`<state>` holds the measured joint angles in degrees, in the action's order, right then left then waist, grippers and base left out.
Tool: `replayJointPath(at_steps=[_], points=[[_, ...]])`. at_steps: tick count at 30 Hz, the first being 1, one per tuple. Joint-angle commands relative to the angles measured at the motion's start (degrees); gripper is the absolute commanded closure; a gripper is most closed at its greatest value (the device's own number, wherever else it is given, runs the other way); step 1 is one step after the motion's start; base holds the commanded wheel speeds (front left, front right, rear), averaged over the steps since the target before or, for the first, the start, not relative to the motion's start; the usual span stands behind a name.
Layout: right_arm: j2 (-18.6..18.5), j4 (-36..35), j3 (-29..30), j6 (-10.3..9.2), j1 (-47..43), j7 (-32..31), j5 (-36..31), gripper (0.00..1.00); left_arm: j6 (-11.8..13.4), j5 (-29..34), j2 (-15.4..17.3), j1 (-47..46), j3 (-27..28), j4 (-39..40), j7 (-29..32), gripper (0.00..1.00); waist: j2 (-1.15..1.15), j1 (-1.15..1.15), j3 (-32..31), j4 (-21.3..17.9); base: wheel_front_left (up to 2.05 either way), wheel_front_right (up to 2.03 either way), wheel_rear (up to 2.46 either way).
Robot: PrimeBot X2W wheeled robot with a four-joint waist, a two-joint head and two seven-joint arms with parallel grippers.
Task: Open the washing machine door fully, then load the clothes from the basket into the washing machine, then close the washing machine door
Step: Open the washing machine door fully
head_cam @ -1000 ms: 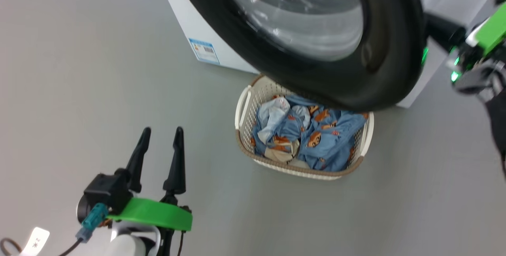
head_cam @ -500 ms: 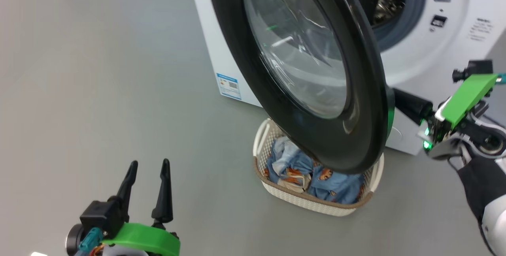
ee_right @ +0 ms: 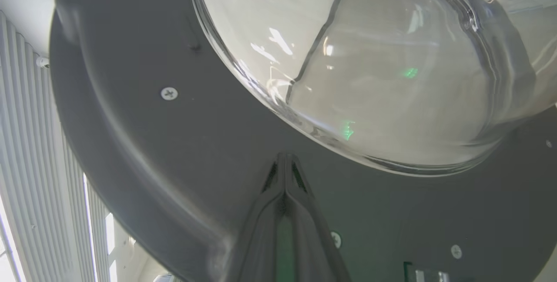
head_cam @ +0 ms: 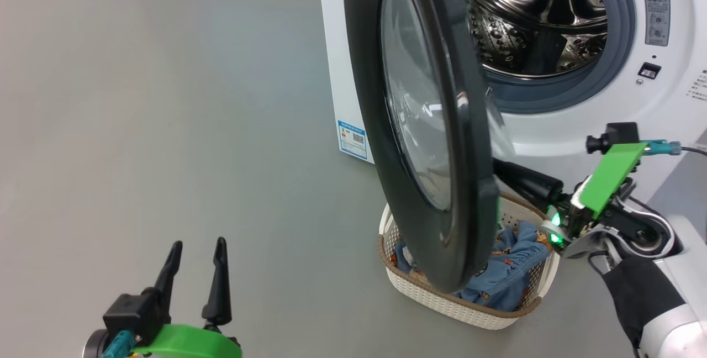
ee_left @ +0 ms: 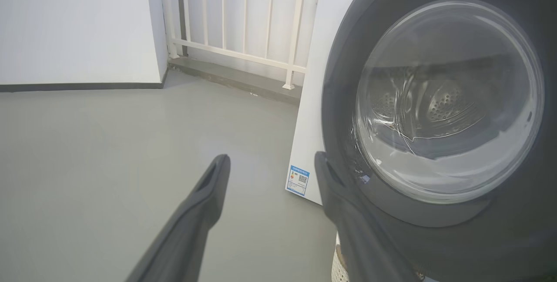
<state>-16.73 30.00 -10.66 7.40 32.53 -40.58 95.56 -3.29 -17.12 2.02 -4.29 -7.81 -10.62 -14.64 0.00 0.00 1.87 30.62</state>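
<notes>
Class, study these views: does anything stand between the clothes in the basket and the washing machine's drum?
Yes. The door, only partly open, hangs over the basket and covers part of the clothes, standing between them and the drum. The shut right gripper points at its inner face.

Grey floor (head_cam: 165, 98) — white wall (ee_left: 74, 21), pale railing (ee_left: 239, 55)

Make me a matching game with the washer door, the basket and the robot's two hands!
1. round glossy black washing machine door
2. cream perforated plastic basket
3. left hand
4. right hand

a. fingers shut together
b. holds blue clothes
c. standing open
d. fingers spread apart

Pairs: 1-c, 2-b, 3-d, 4-a
</notes>
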Motion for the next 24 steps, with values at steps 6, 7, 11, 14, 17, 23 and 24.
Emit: replayJointPath(at_steps=[6, 7, 11, 14, 17, 23, 24], points=[[2.7, -2.3, -2.7, 0.09, -0.6, -1.6, 0.3, 1.0, 0.0, 1.0, 0.9, -0.7, 2.8, 1.9, -0.4, 0.0, 0.0, 0.0, 0.1, 0.2, 0.0, 0.0, 0.0], [3.0, -2.3, -3.1, 0.09, -0.6, -1.8, 0.1, 1.0, -0.1, 1.0, 0.9, -0.7, 2.8, 2.0, -0.4, 0.0, 0.0, 0.0, 0.1, 0.2, 0.0, 0.0, 0.0], [3.9, -2.2, -4.0, 0.09, -0.6, -2.3, -0.5, 1.0, 0.0, 0.9, 0.9, -0.5, 2.9, 2.1, -0.4, 0.0, 0.0, 0.0, 0.1, 0.2, 0.0, 0.0, 0.0], [4.3, -2.0, -4.2, 0.09, -0.7, -2.6, -0.6, 1.0, 0.1, 1.0, 0.9, -0.4, 3.1, 2.0, -0.4, 0.0, 0.0, 0.0, -0.1, 0.1, 0.0, 0.0, 0.0], [4.6, -2.0, -4.2, 0.09, -0.9, -2.8, -0.6, 1.0, 0.1, 1.0, 0.9, -0.4, 3.0, 1.9, -0.4, 0.0, 0.0, 0.0, -0.5, 0.0, 0.0, 0.0, 0.0], [4.7, -2.7, -3.2, 0.09, -2.0, -2.7, 0.0, 1.0, -0.4, 1.3, 0.9, -0.5, 2.5, 1.0, -0.4, 0.0, 0.0, 0.0, -1.5, -0.5, 0.0, 0.0, 0.0], [4.7, -2.8, -3.1, 0.09, -2.2, -2.6, 0.0, 1.0, -0.5, 1.4, 0.9, -0.6, 2.3, 0.7, -0.4, 0.0, 0.0, 0.0, -1.7, -0.5, 0.0, 0.0, 0.0]])
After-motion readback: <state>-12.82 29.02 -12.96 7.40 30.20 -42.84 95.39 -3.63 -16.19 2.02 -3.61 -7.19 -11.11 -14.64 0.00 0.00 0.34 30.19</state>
